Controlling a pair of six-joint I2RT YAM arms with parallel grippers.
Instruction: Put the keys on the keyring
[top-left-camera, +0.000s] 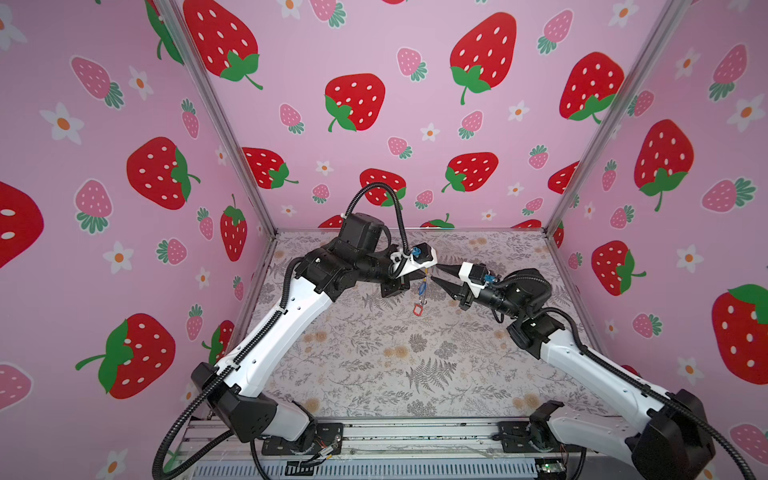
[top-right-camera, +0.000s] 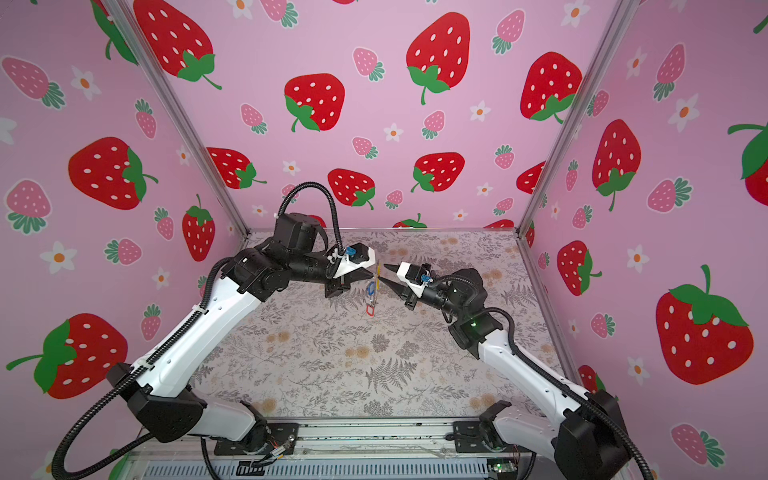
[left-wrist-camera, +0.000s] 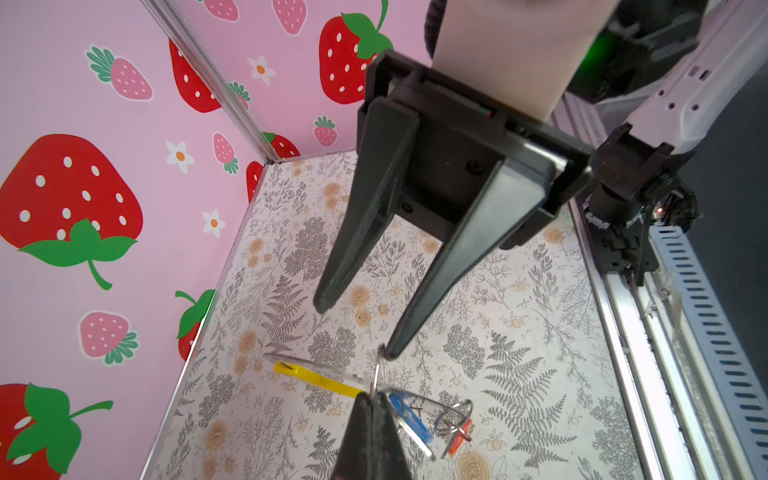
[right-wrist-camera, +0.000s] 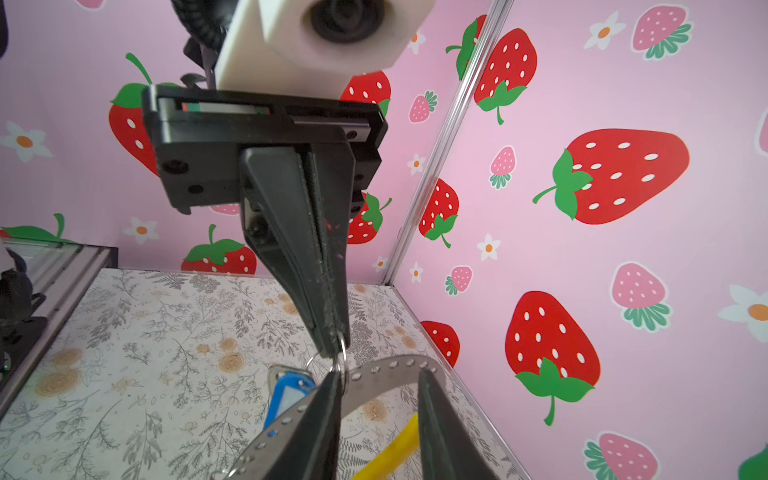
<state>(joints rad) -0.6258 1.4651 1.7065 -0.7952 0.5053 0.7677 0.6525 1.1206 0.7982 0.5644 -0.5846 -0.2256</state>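
The keyring (left-wrist-camera: 320, 379) is a thin grey hoop with a yellow segment, hanging above the table in mid-air. In both top views it shows almost edge-on (top-left-camera: 424, 277). My left gripper (left-wrist-camera: 371, 397) is shut on a small wire ring (left-wrist-camera: 376, 372) at the hoop's top. The key with the blue tag (left-wrist-camera: 409, 415) and the key with the red tag (left-wrist-camera: 459, 440) hang from the hoop; the red tag (top-left-camera: 417, 309) hangs lowest. My right gripper (right-wrist-camera: 378, 376) is open and faces the left gripper (right-wrist-camera: 332, 349) tip to tip. Its fingers stop just short of the hoop.
The floral table (top-left-camera: 374, 353) lies beneath the hanging bundle. Pink strawberry walls with metal corner posts (top-left-camera: 561, 208) close in the back and both sides. A metal rail (top-left-camera: 415, 436) with the arm bases runs along the front edge.
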